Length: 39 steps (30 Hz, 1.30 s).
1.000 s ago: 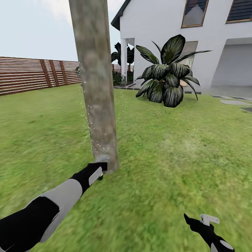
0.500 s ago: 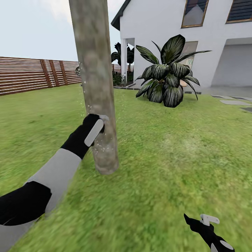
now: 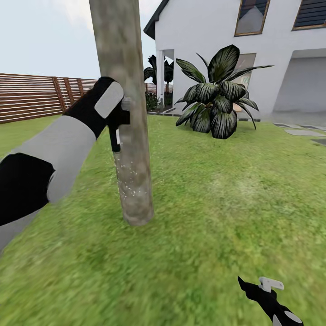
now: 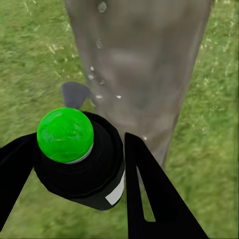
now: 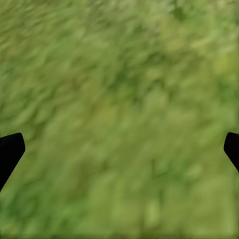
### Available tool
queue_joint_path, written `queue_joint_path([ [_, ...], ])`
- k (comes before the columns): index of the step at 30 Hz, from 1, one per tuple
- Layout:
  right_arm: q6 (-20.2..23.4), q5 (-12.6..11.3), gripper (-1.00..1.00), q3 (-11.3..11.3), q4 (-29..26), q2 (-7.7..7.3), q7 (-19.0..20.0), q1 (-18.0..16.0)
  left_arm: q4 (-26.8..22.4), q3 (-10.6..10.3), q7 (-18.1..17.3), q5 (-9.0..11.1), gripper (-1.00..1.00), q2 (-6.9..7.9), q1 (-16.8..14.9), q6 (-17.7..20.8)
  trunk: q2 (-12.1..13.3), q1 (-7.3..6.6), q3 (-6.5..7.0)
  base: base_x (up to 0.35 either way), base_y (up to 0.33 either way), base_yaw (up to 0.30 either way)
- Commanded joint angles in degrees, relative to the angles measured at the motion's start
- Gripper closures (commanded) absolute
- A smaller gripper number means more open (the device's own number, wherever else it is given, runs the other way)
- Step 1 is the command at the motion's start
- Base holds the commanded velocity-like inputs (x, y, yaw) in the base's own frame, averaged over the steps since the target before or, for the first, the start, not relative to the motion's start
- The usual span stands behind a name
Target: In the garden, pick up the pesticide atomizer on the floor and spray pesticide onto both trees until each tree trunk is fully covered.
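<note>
A thick grey-brown mottled tree trunk (image 3: 122, 68) rises from the lawn right in front of me. My left gripper (image 3: 119, 117) is raised against its left side, about halfway up the visible part. It is shut on the pesticide atomizer (image 3: 116, 138), a small dark body hanging below the fingers. In the left wrist view the atomizer (image 4: 79, 164) is black with a bright green cap, held between two black fingers (image 4: 144, 189), nose toward the trunk (image 4: 144, 64). White droplets speckle the lower trunk (image 3: 129, 181). My right gripper (image 3: 265, 286) hangs low over grass, open (image 5: 122, 149).
A broad-leaved dark plant (image 3: 217, 102) stands at the back right before a white house (image 3: 213, 36). A brown slatted fence (image 3: 40, 95) runs along the left. Paving slabs (image 3: 303, 132) lie at the far right. Grass (image 3: 217, 203) surrounds the trunk.
My left arm has risen along the trunk from its base to mid height, carrying the atomizer. The right arm and the view have stayed still.
</note>
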Motion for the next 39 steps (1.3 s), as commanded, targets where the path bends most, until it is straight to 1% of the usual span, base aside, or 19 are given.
queue_joint_path([
  [1, 0.0, 0.0, -1.0, 0.0, 0.0, -0.01, 0.0, 0.0, 2.1, 0.0, 0.0, 0.5, 1.0, -0.05, -2.4, 0.0, 0.0, 0.01, -0.01, 0.0, 0.0, 0.0],
  [2, 0.0, 0.0, -1.0, 0.0, 0.0, -0.03, 0.0, 0.0, 5.1, 0.0, 0.0, 0.7, 1.0, -0.04, -6.0, 0.0, 0.0, 0.01, -0.01, 0.0, 0.0, 0.0],
  [3, 0.0, 0.0, -1.0, 0.0, 0.0, -0.01, 0.0, 0.0, 6.6, 0.0, 0.0, 0.7, 1.0, -0.02, -7.9, 0.0, 0.0, 0.01, -0.01, 0.0, 0.0, 0.0],
  [6, 0.0, 0.0, -1.0, 0.0, 0.0, -0.01, 0.0, 0.0, 8.4, -0.3, -0.1, 0.8, 1.0, -0.31, -9.0, 0.0, 0.0, 0.01, -0.01, 0.0, 0.0, 0.0],
  [7, 0.0, 0.0, -1.0, 0.0, 0.0, -0.02, 0.0, 0.0, 11.0, -0.4, -0.3, 0.8, 1.0, -1.01, -9.1, -0.1, 0.0, 0.01, -0.01, 0.0, 0.0, 0.0],
  [10, 0.0, 0.0, -1.0, 0.0, 0.0, 0.0, 0.0, 0.0, 13.5, -0.4, -0.5, 0.7, 1.0, -1.35, -8.6, -0.1, 0.0, 0.01, -0.01, 0.0, 0.0, 0.0],
  [11, 0.0, 0.0, -1.0, 0.0, 0.0, 0.0, 0.0, 0.0, 14.2, -0.5, -0.6, 0.7, 1.0, -1.41, -7.8, -0.1, 0.0, 0.01, -0.01, 0.0, 0.0, 0.0],
  [12, 0.0, 0.0, -1.0, 0.0, 0.0, 0.0, 0.0, 0.0, 15.1, -0.5, -1.9, 0.7, 1.0, -1.47, -6.0, -0.1, 0.0, 0.01, -0.01, 0.0, 0.0, 0.0],
  [15, 0.0, 0.0, -1.0, 0.0, 0.0, -0.01, 0.0, 0.0, 15.5, -0.5, -7.6, 0.6, 1.0, -1.5, -2.8, -0.2, 0.0, 0.01, -0.01, 0.0, 0.0, 0.0],
  [17, 0.0, 0.0, -1.0, 0.0, 0.0, 0.0, 0.0, 0.0, 15.5, -0.6, -9.4, 0.6, 1.0, -1.85, -0.4, -0.2, 0.0, 0.01, -0.01, 0.0, 0.0, 0.0],
  [19, 0.0, 0.1, -1.0, 0.0, 0.0, 0.0, 0.0, 0.0, 15.5, -0.7, -9.7, 0.5, 1.0, -2.05, 1.7, -0.2, 0.0, 0.01, -0.01, 0.0, 0.0, 0.0],
  [23, 0.0, 0.1, -1.0, 0.0, 0.0, -0.02, 0.0, 0.0, 15.5, -0.7, -9.8, 0.4, 1.0, -2.11, 4.9, -0.3, 0.0, 0.01, -0.01, 0.0, 0.0, 0.0],
  [26, 0.0, 0.1, -1.0, 0.0, 0.0, 0.0, 0.0, 0.0, 15.5, -0.7, -9.8, 0.4, 1.0, -2.12, 6.6, -0.3, 0.0, 0.01, -0.01, 0.0, 0.0, 0.0],
  [28, 0.0, 0.1, -1.0, 0.0, 0.0, 0.0, 0.0, 0.0, 15.4, -0.7, -9.8, 0.3, 1.0, -2.12, 9.8, -0.4, 0.0, 0.01, -0.01, 0.0, 0.0, 0.0],
  [30, 0.0, 0.1, -1.0, 0.0, 0.0, 0.0, 0.0, 0.0, 15.4, -0.8, -9.8, 0.2, 1.0, -2.12, 11.2, -0.8, 0.0, 0.01, -0.01, 0.0, 0.0, 0.0],
  [33, 0.0, 0.1, -1.0, 0.0, 0.0, 0.0, 0.0, 0.0, 15.2, -0.8, -9.9, 0.1, 1.0, -2.12, 15.3, -1.3, 0.0, 0.01, -0.01, 0.0, 0.0, 0.0],
  [35, 0.0, 0.1, -1.0, 0.0, 0.0, -0.01, 0.0, 0.0, 15.0, -0.8, -9.9, 0.1, 1.0, -2.12, 17.2, -1.5, 0.0, 0.01, -0.01, 0.0, 0.0, 0.0],
  [36, 0.0, 0.1, -1.0, 0.0, 0.0, -0.01, 0.0, 0.0, 15.0, -0.8, -9.9, 0.0, 1.0, -2.12, 17.9, -1.8, 0.0, 0.01, -0.01, 0.0, 0.0, 0.0],
  [39, 0.0, 0.1, -1.0, 0.0, 0.0, -0.01, 0.0, 0.0, 14.9, -0.8, -10.0, 0.0, 1.0, -2.12, 21.7, -4.0, 0.0, 0.01, -0.01, 0.0, 0.0, 0.0],
])
